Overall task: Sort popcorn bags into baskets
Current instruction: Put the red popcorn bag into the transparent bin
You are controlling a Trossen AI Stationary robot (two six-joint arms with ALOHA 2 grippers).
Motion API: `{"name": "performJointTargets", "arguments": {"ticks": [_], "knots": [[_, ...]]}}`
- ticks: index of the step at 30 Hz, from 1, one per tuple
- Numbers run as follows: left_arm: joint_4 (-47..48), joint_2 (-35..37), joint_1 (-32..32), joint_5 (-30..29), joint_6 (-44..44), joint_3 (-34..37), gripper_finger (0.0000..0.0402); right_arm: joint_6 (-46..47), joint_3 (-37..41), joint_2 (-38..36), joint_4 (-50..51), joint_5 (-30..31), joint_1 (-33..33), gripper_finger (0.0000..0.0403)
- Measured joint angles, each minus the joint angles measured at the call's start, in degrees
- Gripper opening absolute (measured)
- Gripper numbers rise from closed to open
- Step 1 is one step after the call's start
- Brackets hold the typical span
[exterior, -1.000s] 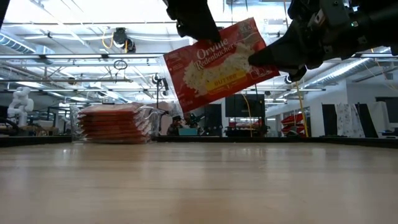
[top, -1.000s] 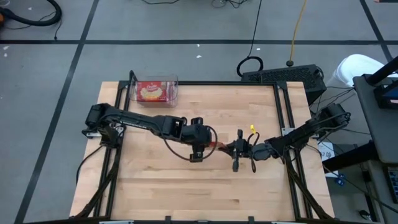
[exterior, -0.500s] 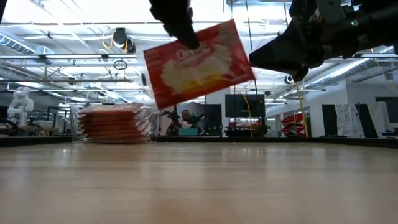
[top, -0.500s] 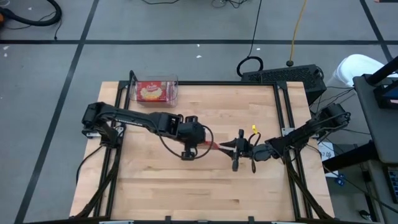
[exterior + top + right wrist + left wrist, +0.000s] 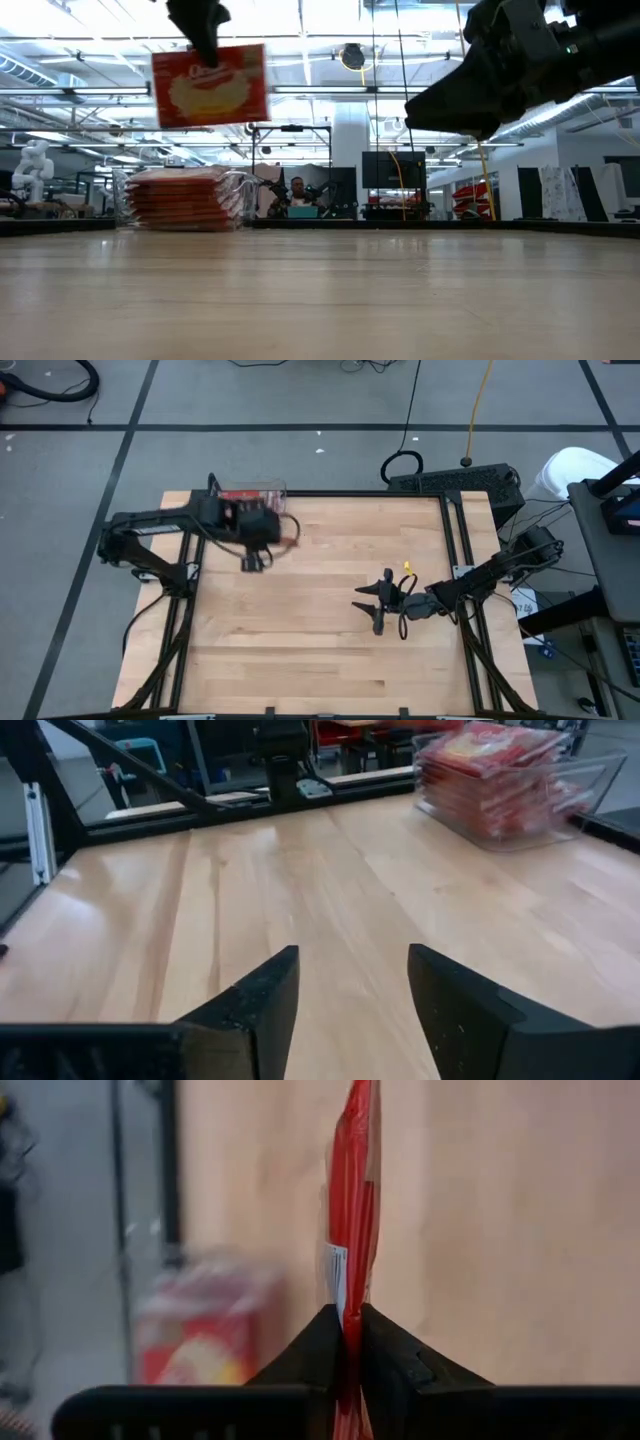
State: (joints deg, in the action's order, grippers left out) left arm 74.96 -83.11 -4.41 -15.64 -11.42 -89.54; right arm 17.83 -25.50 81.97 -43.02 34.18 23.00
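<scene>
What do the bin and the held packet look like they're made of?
Bin: clear hard plastic, probably; the stacked packets show through its glossy walls. Held popcorn bag: thin printed film or paper wrap, likely; it hangs flat from the left gripper.

One red popcorn bag [image 5: 210, 84] with a yellow-cream popcorn picture hangs in the air, on edge and nearly level, just beside the bin [image 5: 277, 492]. The clear low-walled bin [image 5: 590, 782] at the table's far left corner holds a flat stack of red bags [image 5: 183, 198].
</scene>
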Motion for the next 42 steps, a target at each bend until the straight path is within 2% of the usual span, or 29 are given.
{"name": "performJointTargets", "arguments": {"ticks": [4,10,15,18,27,35,42], "knots": [[4.4,2.4,-7.2,-1.4,-7.5,0.0,0.0029,1.2,0.0,0.0,-1.6,-2.9,0.6,0.0182],[4.0,1.8,-20.1,-1.1,-19.6,0.0,0.0014,0.1,0.0,0.0,-2.7,-3.0,2.1,0.0182],[2.7,-0.6,-28.3,0.4,-25.6,0.0,0.004,0.2,0.0,0.0,-2.2,-2.9,3.4,0.0182],[1.8,-1.4,-32.1,3.3,-27.7,0.0,0.0046,0.2,0.0,0.0,-2.0,-2.8,4.0,0.0182],[0.6,-2.6,-36.2,9.6,-30.6,0.0,0.0018,-0.1,0.0,0.0,-1.7,-2.8,4.1,0.0182],[0.6,-3.6,-37.7,10.4,-32.7,1.4,0.0053,0.3,0.0,0.0,-1.5,-2.7,4.1,0.0182],[-0.5,-3.7,-38.2,10.7,-33.6,3.7,0.0051,1.0,0.0,0.0,-1.2,-2.8,4.1,0.0182]]}}
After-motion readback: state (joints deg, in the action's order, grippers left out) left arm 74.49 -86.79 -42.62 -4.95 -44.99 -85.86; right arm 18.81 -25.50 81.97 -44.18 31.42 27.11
